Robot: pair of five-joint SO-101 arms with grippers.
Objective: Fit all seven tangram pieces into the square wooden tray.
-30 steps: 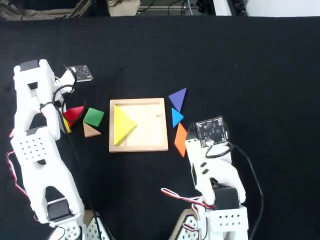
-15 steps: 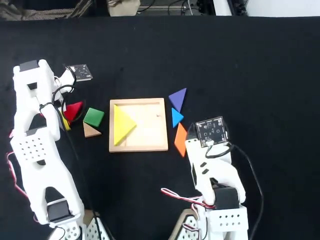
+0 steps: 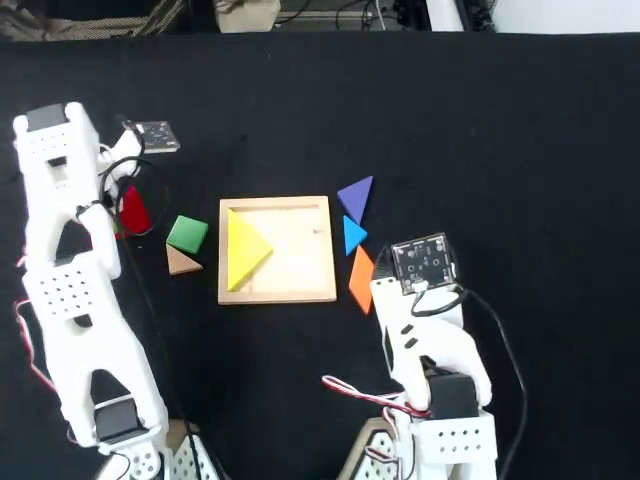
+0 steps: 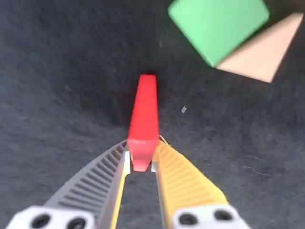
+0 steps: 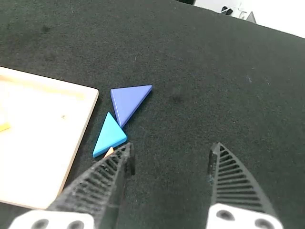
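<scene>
My left gripper (image 4: 140, 164) is shut on a red piece (image 4: 144, 119), held on edge above the cloth; from above the red piece (image 3: 133, 210) hangs left of the green square (image 3: 187, 234). The green square (image 4: 218, 24) and a tan triangle (image 4: 259, 50) lie beyond it. The square wooden tray (image 3: 300, 290) sits mid-table with a yellow triangle (image 3: 245, 248) in its left half. A purple triangle (image 3: 356, 196), a blue triangle (image 3: 352, 234) and an orange piece (image 3: 360, 279) lie right of the tray. My right gripper (image 5: 167, 164) stands open near the blue triangle (image 5: 110, 135) and purple triangle (image 5: 127, 101).
Black cloth covers the table (image 3: 500, 150). The left arm's white body (image 3: 70, 290) runs along the left side, and the right arm's base (image 3: 440, 390) stands at the front right. Cables and clutter line the far edge.
My left gripper has lifted the red piece off the cloth and drawn it up and to the left, turning it on edge. The right arm has stayed still.
</scene>
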